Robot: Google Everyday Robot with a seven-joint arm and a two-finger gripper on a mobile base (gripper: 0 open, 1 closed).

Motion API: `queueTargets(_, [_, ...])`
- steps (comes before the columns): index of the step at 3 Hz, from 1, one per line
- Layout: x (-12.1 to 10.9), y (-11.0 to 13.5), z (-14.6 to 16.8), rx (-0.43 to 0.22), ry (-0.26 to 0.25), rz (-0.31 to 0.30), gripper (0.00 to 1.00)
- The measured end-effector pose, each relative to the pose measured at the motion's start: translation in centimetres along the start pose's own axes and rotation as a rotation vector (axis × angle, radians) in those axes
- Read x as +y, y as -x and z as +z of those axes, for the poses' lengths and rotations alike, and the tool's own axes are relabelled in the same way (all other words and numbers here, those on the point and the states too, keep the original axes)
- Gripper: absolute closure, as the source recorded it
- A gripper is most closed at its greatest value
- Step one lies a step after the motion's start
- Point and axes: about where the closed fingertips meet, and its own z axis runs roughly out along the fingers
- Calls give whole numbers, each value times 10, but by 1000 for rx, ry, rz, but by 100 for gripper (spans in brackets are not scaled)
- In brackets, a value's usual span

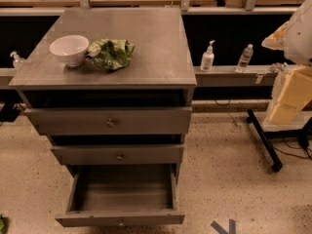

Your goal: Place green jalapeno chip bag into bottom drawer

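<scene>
The green jalapeno chip bag [111, 53] lies crumpled on the grey cabinet top [146, 38], touching the right side of a white bowl [69, 49]. The bottom drawer [119, 219] is pulled out toward me and its tray shows nothing inside. My gripper [291, 94] shows as a pale yellow and white shape at the right edge of the view. It is well to the right of the cabinet, far from the bag, and holds nothing that I can see.
The two knobbed drawers [111, 122] above stand slightly out. A white pump bottle [207, 57] and a clear water bottle [244, 58] stand on a ledge right of the cabinet. A black stand leg [263, 139] lies on the speckled floor at right.
</scene>
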Motion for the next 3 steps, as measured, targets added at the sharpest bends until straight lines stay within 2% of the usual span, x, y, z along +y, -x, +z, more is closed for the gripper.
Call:
queueTargets(1, [0,0,0,0,0,0,0])
queueTargets(2, [-11,6,9,-39,-7,-15,0])
queueTargets(3, [-59,39,39,-76,-5,-98,0])
